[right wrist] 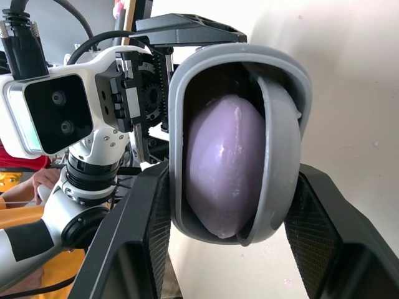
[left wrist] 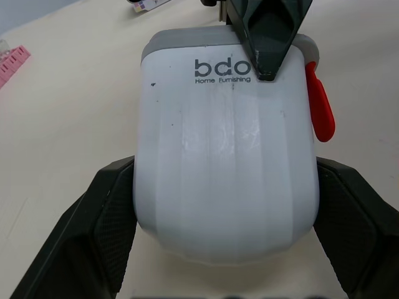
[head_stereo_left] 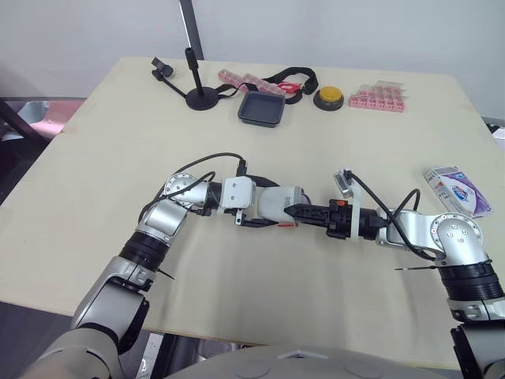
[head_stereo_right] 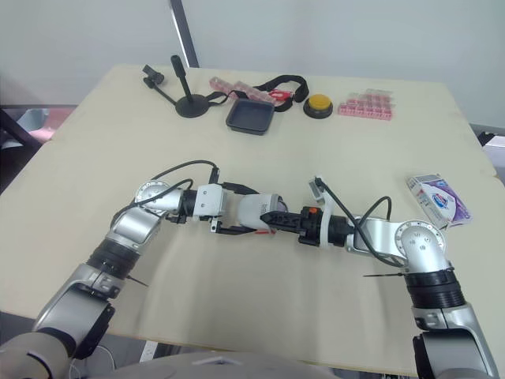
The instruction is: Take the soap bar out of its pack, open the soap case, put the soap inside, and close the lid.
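Beige counter, viewed from above. Nearest, at centre: left end effector clamped on the white soap case, lettered "bdo Home Furnishing". The right end effector is closed across the case's grey mouth, with the lid ajar and the purple soap bar inside. Farther right: purple-and-white soap pack, printing too small to read. Far edge: black tray, yellow button, pink boxes.

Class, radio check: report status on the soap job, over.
Left gripper clamps soap case. Right gripper pinches its open end. Purple soap bar inside, lid ajar. Nothing obstructing.
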`<action>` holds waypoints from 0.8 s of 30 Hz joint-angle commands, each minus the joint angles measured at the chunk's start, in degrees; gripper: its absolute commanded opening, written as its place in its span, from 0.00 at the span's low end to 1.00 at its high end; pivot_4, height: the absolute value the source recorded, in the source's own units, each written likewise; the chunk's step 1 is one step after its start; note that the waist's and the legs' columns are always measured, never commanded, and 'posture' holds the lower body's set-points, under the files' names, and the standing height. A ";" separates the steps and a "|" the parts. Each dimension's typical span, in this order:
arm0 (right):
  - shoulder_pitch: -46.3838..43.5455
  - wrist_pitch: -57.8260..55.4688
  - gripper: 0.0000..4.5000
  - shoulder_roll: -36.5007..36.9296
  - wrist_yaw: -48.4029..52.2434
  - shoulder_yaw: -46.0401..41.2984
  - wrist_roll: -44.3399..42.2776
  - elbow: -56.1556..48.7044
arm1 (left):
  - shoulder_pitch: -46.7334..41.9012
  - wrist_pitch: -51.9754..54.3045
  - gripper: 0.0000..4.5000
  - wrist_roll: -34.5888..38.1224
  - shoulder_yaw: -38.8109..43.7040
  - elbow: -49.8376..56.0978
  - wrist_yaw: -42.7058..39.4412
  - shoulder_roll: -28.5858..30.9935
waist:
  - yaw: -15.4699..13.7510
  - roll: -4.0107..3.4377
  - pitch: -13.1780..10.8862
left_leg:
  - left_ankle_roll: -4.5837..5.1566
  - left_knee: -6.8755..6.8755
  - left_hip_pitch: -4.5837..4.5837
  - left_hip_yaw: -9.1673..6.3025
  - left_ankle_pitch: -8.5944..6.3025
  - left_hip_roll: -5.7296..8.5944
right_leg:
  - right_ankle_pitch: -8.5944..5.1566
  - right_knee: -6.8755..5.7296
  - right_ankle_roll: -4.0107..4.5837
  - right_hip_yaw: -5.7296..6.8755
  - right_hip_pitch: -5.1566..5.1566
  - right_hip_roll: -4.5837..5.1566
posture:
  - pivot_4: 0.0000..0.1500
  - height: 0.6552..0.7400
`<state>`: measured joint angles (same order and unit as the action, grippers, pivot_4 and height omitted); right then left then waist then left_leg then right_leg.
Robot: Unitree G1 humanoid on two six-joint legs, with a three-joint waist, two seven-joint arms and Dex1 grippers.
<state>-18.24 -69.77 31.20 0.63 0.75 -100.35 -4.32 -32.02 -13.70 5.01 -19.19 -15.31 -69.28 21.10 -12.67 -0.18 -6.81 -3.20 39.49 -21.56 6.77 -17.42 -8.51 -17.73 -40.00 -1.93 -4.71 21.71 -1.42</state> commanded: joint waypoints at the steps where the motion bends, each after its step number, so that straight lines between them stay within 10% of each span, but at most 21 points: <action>1: -0.82 -1.30 0.46 0.54 1.45 1.16 0.87 -2.76 | -0.31 3.56 0.77 3.11 0.81 2.52 -1.07 -0.01 | -0.11 0.00 0.00 | 0.00 0.00 0.02 -0.01 0.00 0.00 | 0.00 -0.02 0.00 0.03 0.00 0.00 | 1.00 1.00; 4: -0.80 -1.36 0.46 0.62 1.78 1.21 1.21 -2.99 | -0.20 5.71 1.00 3.90 1.19 3.21 -1.69 0.08 | 0.16 0.00 0.00 | 0.00 -0.01 0.14 -0.04 0.00 -0.01 | 0.00 -0.22 0.00 0.15 0.02 0.05 | 1.00 1.00; 13: -2.15 -2.82 0.46 2.80 4.93 1.38 4.54 -4.46 | -1.28 10.98 1.00 6.96 2.57 3.63 -3.59 0.69 | -0.05 0.00 0.00 | -0.02 -0.01 0.02 0.02 -0.01 -0.01 | 0.00 0.02 0.00 -0.02 0.00 -0.01 | 1.00 1.00; 19: -8.76 -4.45 0.46 13.81 18.21 4.36 21.10 -11.13 | -3.74 30.66 1.00 14.71 4.06 7.42 -6.75 3.66 | 0.39 0.03 -0.03 | -0.02 0.00 0.22 -0.01 0.00 0.00 | -0.02 -1.20 -0.03 0.44 0.52 0.27 | 1.00 1.00; 24: -18.84 0.10 0.46 26.52 33.04 17.26 42.23 -19.45 | -7.14 40.43 1.00 16.59 3.16 8.95 -7.66 4.52 | 0.01 -0.17 -0.11 | -0.09 0.04 -0.26 0.04 -0.05 -0.14 | -0.04 0.19 -0.07 -0.35 -0.03 -0.30 | 1.00 1.00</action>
<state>-34.07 -72.40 54.76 28.13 14.89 -65.45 -20.03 -37.84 24.14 20.28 -16.51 -8.27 -76.50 25.14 -12.66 -0.35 -6.92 -3.27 39.62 -21.57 6.75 -17.50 -8.67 -17.76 -39.93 -2.01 -4.93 21.69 -1.68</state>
